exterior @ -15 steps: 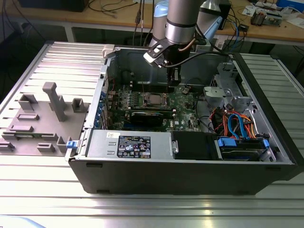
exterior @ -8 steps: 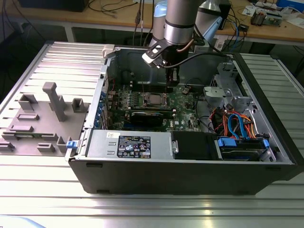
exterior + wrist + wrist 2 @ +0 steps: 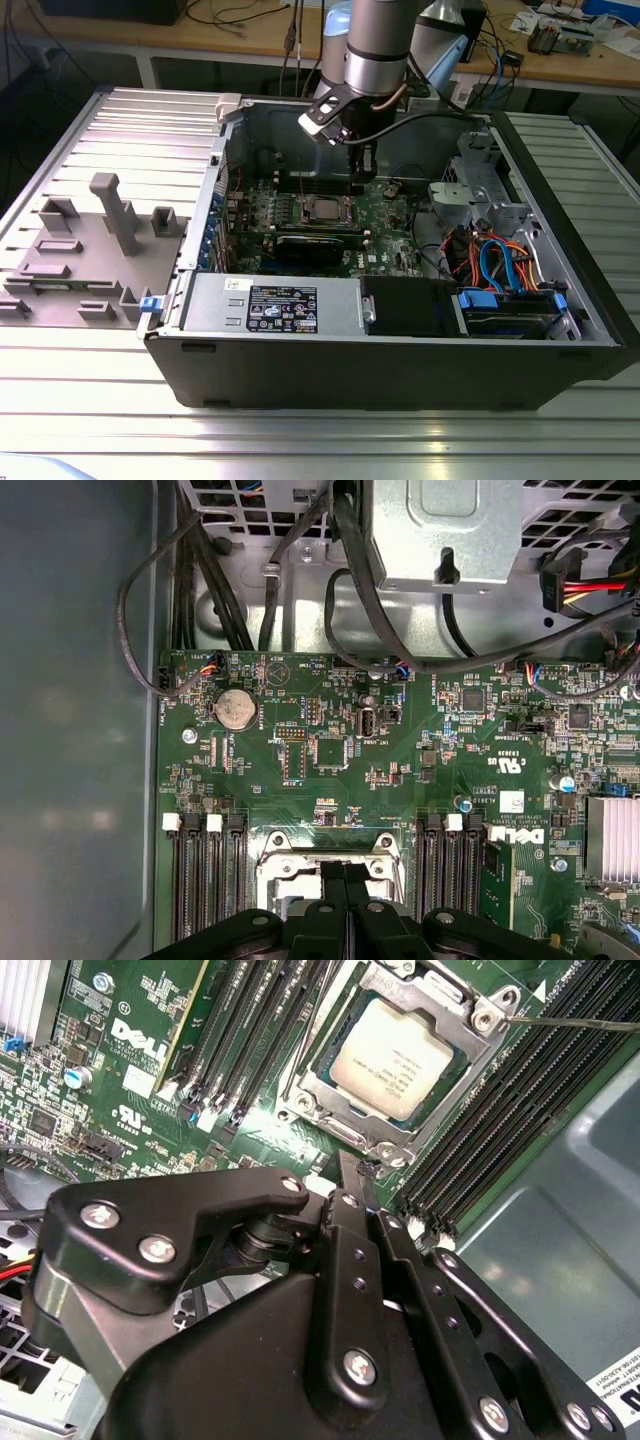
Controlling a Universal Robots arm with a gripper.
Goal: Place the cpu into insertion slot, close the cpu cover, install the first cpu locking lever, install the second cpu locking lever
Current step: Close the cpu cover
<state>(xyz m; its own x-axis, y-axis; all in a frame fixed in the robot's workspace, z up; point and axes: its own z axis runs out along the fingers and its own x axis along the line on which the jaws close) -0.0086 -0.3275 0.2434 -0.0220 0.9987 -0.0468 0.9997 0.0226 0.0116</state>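
Note:
The cpu (image 3: pixel 400 1055) lies flat in the insertion slot (image 3: pixel 343 1131) on the green motherboard, silver top up. The cpu cover (image 3: pixel 468 1057) is down around it, its window framing the chip. One thin lever rod (image 3: pixel 575 1023) runs out from a corner of the socket, and another (image 3: pixel 300 1055) lies along the opposite side. My gripper (image 3: pixel 352 1165) is shut with nothing in it, its tip right at the socket's edge. In the exterior view the gripper (image 3: pixel 357 182) hangs inside the open case just behind the cpu (image 3: pixel 325 208). The first wrist view has the fingertips (image 3: pixel 333 872) over the socket frame (image 3: pixel 290 865).
Black memory slots (image 3: pixel 500 1110) flank the socket on both sides. A black graphics card (image 3: pixel 320 243) lies in front of it, with the power supply (image 3: pixel 270 305) nearer still. Coloured cables (image 3: pixel 495 265) and a drive cage (image 3: pixel 480 190) fill the exterior view's right. Grey fixtures (image 3: pixel 100 240) stand outside the case.

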